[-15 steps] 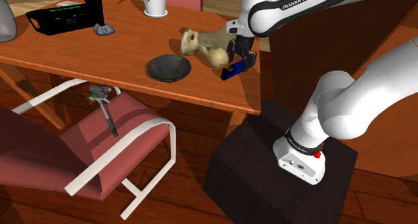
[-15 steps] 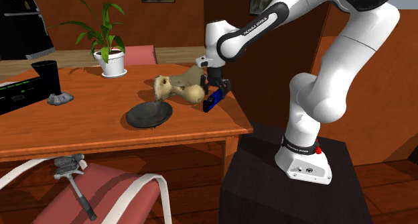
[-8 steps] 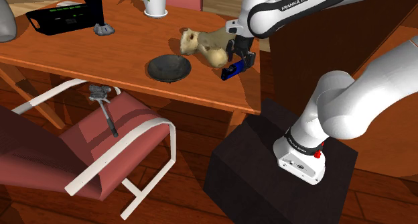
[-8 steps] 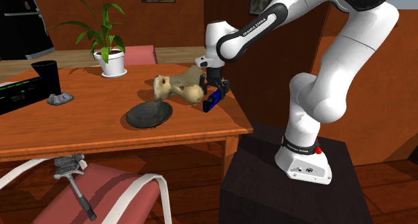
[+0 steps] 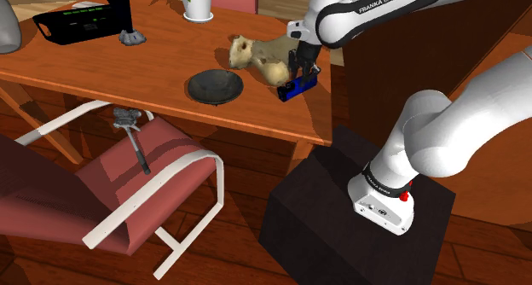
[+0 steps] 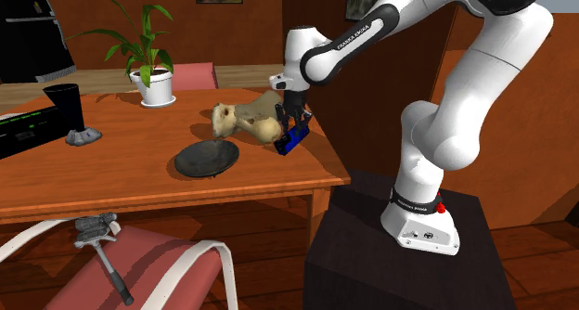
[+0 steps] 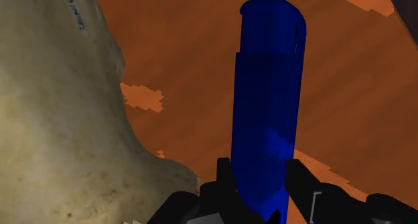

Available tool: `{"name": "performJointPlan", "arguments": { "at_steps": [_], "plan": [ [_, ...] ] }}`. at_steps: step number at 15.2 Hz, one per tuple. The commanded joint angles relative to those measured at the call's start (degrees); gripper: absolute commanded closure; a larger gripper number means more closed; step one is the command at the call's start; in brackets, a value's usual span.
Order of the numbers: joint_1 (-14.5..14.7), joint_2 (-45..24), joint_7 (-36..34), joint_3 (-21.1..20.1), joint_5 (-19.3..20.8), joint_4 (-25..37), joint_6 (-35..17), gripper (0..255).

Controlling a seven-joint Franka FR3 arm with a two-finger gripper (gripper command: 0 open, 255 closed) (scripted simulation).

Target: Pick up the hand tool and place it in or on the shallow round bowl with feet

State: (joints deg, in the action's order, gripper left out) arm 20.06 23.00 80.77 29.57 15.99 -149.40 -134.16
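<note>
End effector (image 5: 298, 78) of yours is clamped on the blue tool (image 7: 268, 102), which you see tilted over the counter (image 5: 128, 70) just beside the tan bone, while the dark bowl (image 5: 215, 86) sits near, toward the shoulder view's left.

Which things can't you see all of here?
1. Wrist view: the near end of the blue oblong hand tool is hidden between the fingers of the black gripper.
2. Shoulder view: the feet of the dark shallow round bowl are hidden under it.
3. Wrist view: the tan bone is cut off by the picture's edge.
4. Shoulder view: the green potted plant is cut off by the top edge.
</note>
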Motion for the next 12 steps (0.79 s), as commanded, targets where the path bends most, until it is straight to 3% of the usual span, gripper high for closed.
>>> {"name": "performJointPlan", "arguments": {
  "at_steps": [1,4,12],
  "plan": [
    [-0.3,0.1,0.4,0.2,0.3,-1.0,5.0,255],
    [0.4,-1.5,0.2,0.2,-0.3,-0.7,3.7,255],
    [0.0,2.6,-0.2,-1.5,-0.3,2.7,11.1,255]
  ]
}}
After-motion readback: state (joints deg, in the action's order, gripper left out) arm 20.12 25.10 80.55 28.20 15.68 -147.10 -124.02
